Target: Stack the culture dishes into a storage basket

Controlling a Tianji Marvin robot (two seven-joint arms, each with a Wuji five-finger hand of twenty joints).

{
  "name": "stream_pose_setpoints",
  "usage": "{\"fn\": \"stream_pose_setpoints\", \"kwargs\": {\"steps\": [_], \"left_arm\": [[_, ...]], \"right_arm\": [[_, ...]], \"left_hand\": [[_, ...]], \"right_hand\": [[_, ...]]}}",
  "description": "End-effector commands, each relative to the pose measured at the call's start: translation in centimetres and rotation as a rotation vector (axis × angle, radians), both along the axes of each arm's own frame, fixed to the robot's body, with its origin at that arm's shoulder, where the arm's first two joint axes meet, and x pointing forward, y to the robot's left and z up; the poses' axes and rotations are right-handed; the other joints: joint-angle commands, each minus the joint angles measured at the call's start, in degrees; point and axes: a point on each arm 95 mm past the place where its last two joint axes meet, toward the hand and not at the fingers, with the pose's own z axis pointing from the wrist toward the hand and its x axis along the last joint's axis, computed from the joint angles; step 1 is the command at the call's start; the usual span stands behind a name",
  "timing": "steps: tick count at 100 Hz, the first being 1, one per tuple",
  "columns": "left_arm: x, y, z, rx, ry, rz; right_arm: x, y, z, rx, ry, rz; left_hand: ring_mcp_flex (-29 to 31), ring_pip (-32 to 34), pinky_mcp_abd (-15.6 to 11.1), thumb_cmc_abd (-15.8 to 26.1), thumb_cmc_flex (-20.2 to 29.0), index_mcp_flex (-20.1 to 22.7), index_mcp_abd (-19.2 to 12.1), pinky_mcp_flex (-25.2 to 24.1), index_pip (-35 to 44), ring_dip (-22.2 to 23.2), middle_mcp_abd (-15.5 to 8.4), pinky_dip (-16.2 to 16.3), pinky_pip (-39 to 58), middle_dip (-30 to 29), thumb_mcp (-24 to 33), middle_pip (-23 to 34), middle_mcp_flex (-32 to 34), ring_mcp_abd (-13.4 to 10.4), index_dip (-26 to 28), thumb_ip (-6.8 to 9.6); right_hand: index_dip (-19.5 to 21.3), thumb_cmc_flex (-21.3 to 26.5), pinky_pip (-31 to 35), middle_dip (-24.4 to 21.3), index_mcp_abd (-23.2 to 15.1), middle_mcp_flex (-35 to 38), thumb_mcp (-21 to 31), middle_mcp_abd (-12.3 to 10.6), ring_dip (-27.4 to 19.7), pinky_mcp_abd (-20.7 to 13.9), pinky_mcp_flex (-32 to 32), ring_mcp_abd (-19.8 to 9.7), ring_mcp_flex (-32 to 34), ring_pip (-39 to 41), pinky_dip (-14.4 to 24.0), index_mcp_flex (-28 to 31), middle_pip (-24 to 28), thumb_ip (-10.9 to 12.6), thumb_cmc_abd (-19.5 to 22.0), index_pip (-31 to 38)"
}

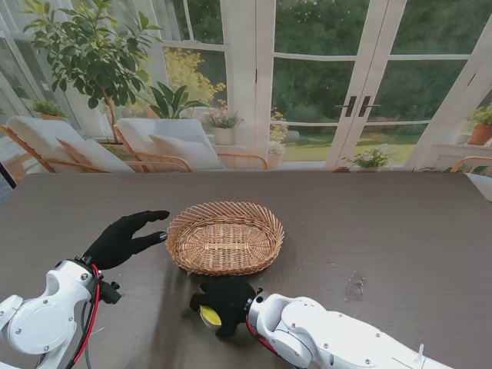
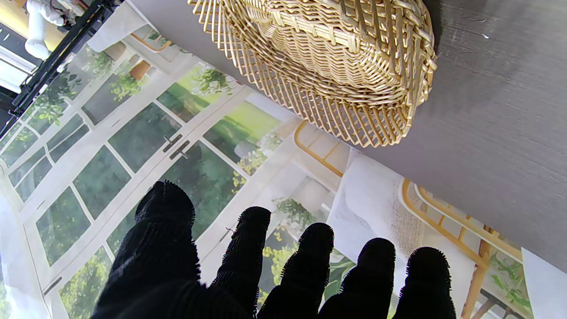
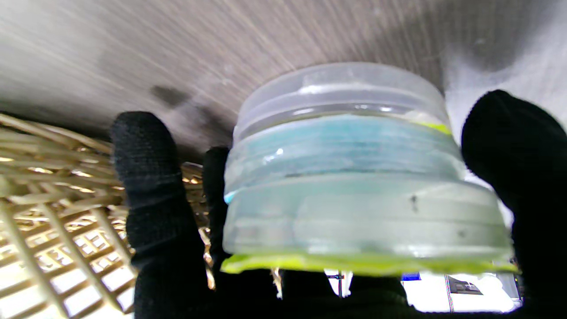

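Bench (image 1: pixel 384 223): dark grey-brown top with a fine wood grain, running wide across the stand view, far edge against the glazed doors. Woven wicker basket (image 1: pixel 225 237) sits directly on it, oval, left of centre, nothing visible inside. Pale smudge (image 1: pixel 355 287) on the surface to the right, nearer to me, well apart from the basket.

You look across a dark wood-grain table (image 1: pixel 384 231) toward white-framed glass doors (image 1: pixel 357 84) with black handles (image 1: pixel 357 106), bright daylight and green garden beyond. Cushioned rattan chairs (image 1: pixel 165 146) stand behind the table's far edge, beside a leafy indoor tree (image 1: pixel 92 54) and small potted flowers (image 1: pixel 223 123)
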Motion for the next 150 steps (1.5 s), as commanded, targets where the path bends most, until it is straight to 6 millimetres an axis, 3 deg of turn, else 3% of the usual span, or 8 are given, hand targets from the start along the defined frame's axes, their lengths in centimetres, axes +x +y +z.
{"fn": "stream_pose_setpoints", "kwargs": {"steps": [1, 51, 75, 106, 150], "left_arm": [[-0.2, -0.2, -0.1, -0.001, 0.014, -0.012], [-0.1, -0.2, -0.1, 0.000, 0.017, -0.017], [-0.1, -0.2, -0.2, 0.000, 0.019, -0.017], [-0.1, -0.2, -0.2, 0.001, 0.018, -0.015], [-0.2, -0.1, -0.1, 0.000, 0.017, -0.012]], "right_arm": [[-0.8, -0.9, -1.7, -0.051, 0.040, -0.007], [-1.5, -1.5, -2.6, -0.042, 0.040, -0.028], [-1.4, -1.5, -3.1, -0.024, 0.053, -0.033], [-1.5, -1.7, -3.4, -0.012, 0.069, -0.038], [-1.8, -2.1, -4.2, -0.031, 0.092, -0.034]], "left_hand": [[0.47, 0.13, 1.30, 2.30, 1.52, 0.56, 0.24, 0.30, 0.12, 0.42, 0.23, 0.56, -0.66, 0.43, -1.01, 0.07, 0.54, 0.70, 0.14, 1.65], [0.60, 0.19, 1.34, 2.27, 1.55, 0.48, 0.17, 0.39, 0.09, 0.45, 0.42, 0.57, -0.61, 0.45, -0.97, 0.11, 0.65, 0.69, 0.15, 1.66], [0.61, 0.20, 1.34, 2.30, 1.57, 0.52, 0.14, 0.45, 0.12, 0.46, 0.36, 0.57, -0.60, 0.47, -0.96, 0.14, 0.71, 0.68, 0.16, 1.67], [0.66, 0.22, 1.39, 2.31, 1.52, 0.55, 0.01, 0.58, 0.13, 0.46, 0.36, 0.58, -0.55, 0.47, -0.99, 0.14, 0.72, 0.71, 0.16, 1.65], [0.59, 0.18, 1.52, 2.28, 1.58, 0.39, 0.08, 0.54, 0.06, 0.43, 0.33, 0.57, -0.57, 0.46, -0.98, 0.12, 0.66, 0.89, 0.14, 1.66]], "right_hand": [[0.54, 0.08, 2.19, 0.91, -1.50, -0.89, 4.53, 1.16, 1.11, 2.86, -12.74, -2.73, 5.33, 1.97, 1.93, -2.70, 1.00, 1.70, -2.85, 0.48], [0.82, 0.76, 2.95, 1.10, -1.32, 0.01, 4.62, 1.58, 1.20, 3.02, -10.99, -2.98, 7.05, 2.82, 1.56, -1.84, 1.49, 1.72, -2.46, 1.90], [1.68, 3.91, 6.02, 1.64, -1.78, 3.30, 8.03, 2.22, 2.18, 2.07, -6.29, -4.30, 10.85, 5.74, 1.43, 2.26, 3.58, 2.34, -4.40, 5.61], [1.72, 6.53, 9.54, 4.17, -1.62, 7.86, 11.04, 1.19, 4.41, 0.35, -1.37, -6.49, 15.59, 10.69, 0.76, 6.36, 7.47, 2.62, -5.75, 10.30], [0.31, 6.32, 9.62, 4.39, -2.97, 4.90, 10.26, 0.70, 4.67, 0.81, -1.12, -5.97, 13.89, 10.04, 0.32, 1.84, 6.13, 2.28, -7.26, 8.36]]}}
